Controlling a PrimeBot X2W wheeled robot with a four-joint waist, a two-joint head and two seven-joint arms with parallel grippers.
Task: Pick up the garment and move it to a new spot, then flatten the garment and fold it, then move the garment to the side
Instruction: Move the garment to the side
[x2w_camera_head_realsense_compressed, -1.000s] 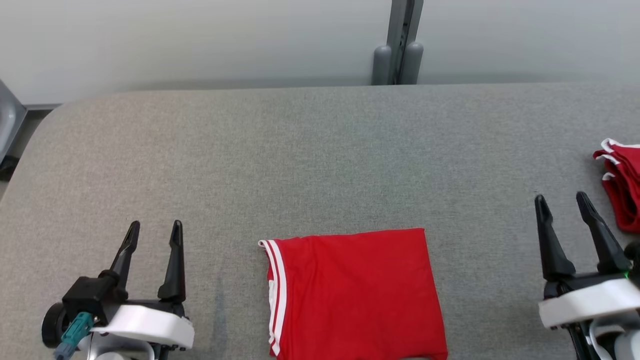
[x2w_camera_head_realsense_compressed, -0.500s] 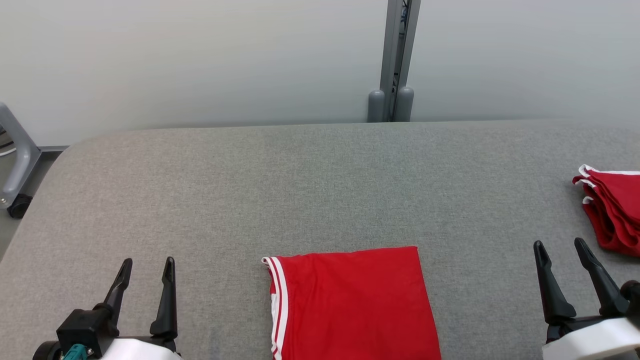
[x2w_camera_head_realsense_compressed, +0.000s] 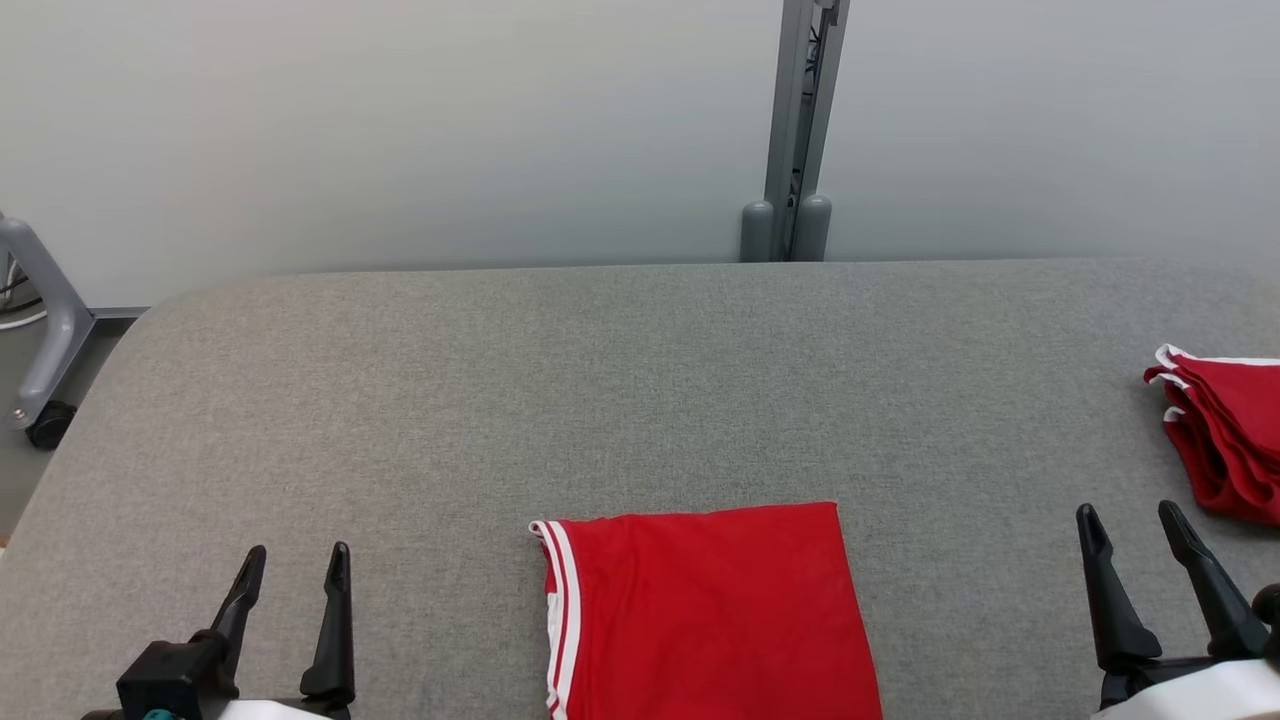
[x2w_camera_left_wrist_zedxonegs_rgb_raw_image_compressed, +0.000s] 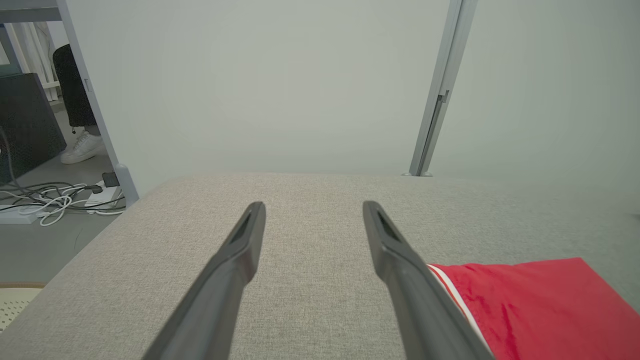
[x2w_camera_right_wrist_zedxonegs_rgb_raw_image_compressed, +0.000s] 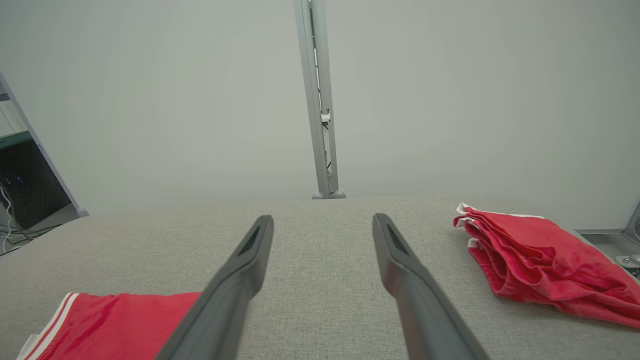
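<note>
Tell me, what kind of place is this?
Probably a test room for practising clothes folding: a grey padded table holds a folded red garment and a pile of red clothes, with loose cables on the floor beside it.

we've got a grey fabric-topped table (x2w_camera_head_realsense_compressed: 640, 380) against a plain pale wall (x2w_camera_head_realsense_compressed: 350, 120), grey metal post (x2w_camera_head_realsense_compressed: 800, 110) standing behind its far edge, a castered grey frame leg (x2w_camera_head_realsense_compressed: 45, 272) off the left corner, white and dark cables (x2w_camera_left_wrist_zedxonegs_rgb_raw_image_compressed: 55, 200) tangled on the grey floor (x2w_camera_left_wrist_zedxonegs_rgb_raw_image_compressed: 45, 245), even flat light
</note>
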